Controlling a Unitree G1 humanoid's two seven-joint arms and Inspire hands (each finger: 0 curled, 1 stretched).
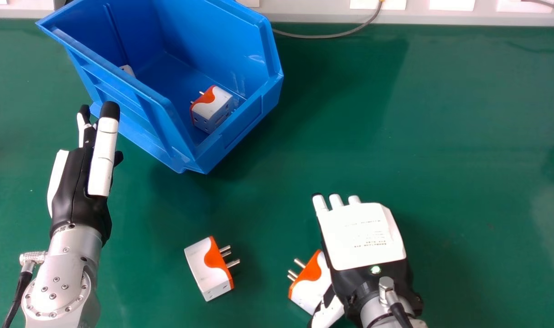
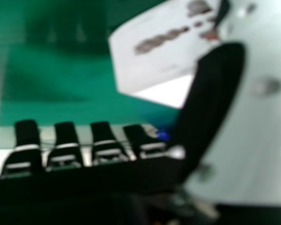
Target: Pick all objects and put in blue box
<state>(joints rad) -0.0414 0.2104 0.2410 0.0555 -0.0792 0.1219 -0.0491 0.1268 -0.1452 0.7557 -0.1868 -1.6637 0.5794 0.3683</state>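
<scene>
Task status: partly complete, judged about half. Inside the blue plastic open-topped box [image 1: 208, 32]: one white-and-orange block-shaped plug adapter [image 1: 210, 109], plus a partly hidden white object [image 1: 127, 70], probably another adapter. Remaining on the green tabletop [image 1: 463, 182]: a white-and-orange adapter with metal pins [image 1: 208, 269], untouched, and a similar adapter [image 1: 309, 284] beside the right hand [image 1: 363, 237]. Right-hand fingers: extended, slightly spread, not gripping. Left hand [image 1: 80, 182]: fingers straight, close together, holding nothing

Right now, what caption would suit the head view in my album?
Robot's right hand by one plug adapter, another on the green table, a third inside the blue box.
</scene>
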